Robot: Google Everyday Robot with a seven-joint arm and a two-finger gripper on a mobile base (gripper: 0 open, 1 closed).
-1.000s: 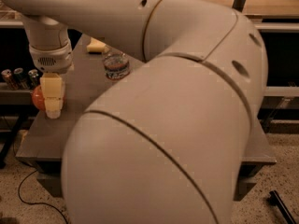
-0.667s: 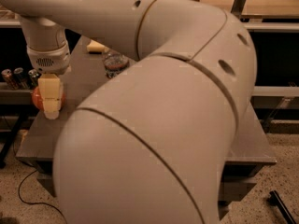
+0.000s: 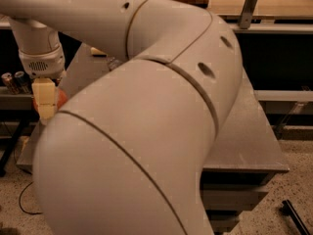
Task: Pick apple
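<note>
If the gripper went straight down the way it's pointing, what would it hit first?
Probably the apple: the gripper points down near the left edge of the table, with the apple showing right at its tip. Depth is unclear, and the robot's arm hides what lies below.

Apple [image 3: 61, 98] crowds the gripper [image 3: 46, 110] at table's [image 3: 254, 146] left edge.

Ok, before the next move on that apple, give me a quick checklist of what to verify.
1. Spot the apple: ok, a red-orange sliver shows beside the gripper.
2. Gripper at apple height: ok, low by the table edge.
3. Hold on the apple: cannot tell, contact is hidden.
4. Apple off the table: cannot tell.
5. Room around it: cannot tell, the arm covers most of the view.
</note>
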